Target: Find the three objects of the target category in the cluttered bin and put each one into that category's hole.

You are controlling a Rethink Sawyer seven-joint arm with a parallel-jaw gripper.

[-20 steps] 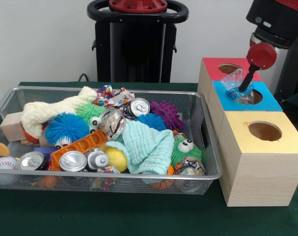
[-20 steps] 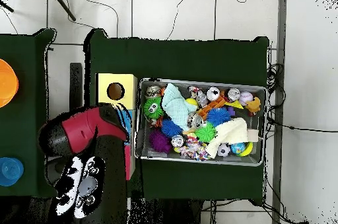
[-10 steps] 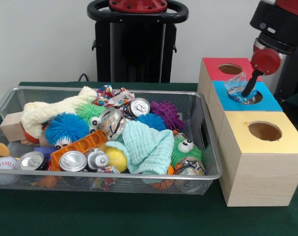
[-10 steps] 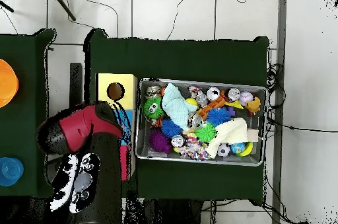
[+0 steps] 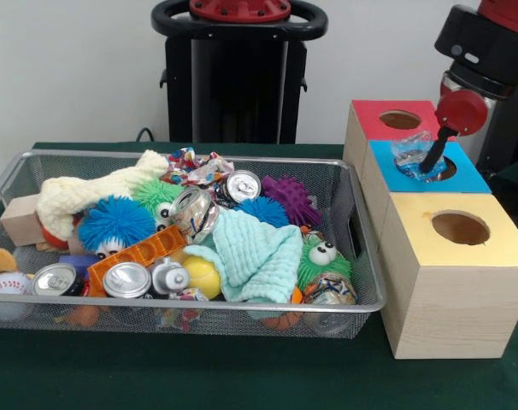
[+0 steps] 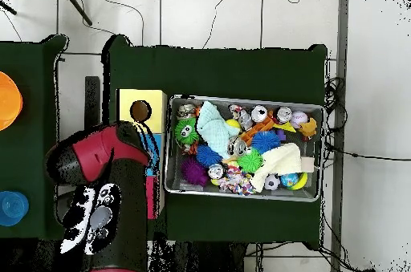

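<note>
My gripper (image 5: pixel 429 163) reaches down to the round hole (image 5: pixel 448 170) of the blue-topped box (image 5: pixel 474 178). It is shut on a crinkly see-through plastic bottle (image 5: pixel 411 153), which rests tilted at the hole's left edge. Only one dark finger shows under a red knob. The wire mesh bin (image 5: pixel 199 305) stands left of the boxes, full of clutter. A crushed drink can lies in its front right corner, under a green googly-eyed ball (image 5: pixel 321 259). In the overhead view my arm (image 6: pixel 104 196) covers the blue box and the gripper; the bin (image 6: pixel 241 192) lies to its right.
A red-topped box (image 5: pixel 371 125) stands behind the blue one and a yellow-topped box (image 5: pixel 485 249) in front; the yellow one also shows in the overhead view (image 6: pixel 152 99). The bin holds drink cans (image 5: pixel 126 280), fuzzy balls (image 5: pixel 115 222), a mint cloth (image 5: pixel 255 252) and an orange block (image 5: pixel 139 254).
The gripper has brought the bottle down and slightly right, from above the blue box to the edge of its hole. The bin's contents have not moved.
</note>
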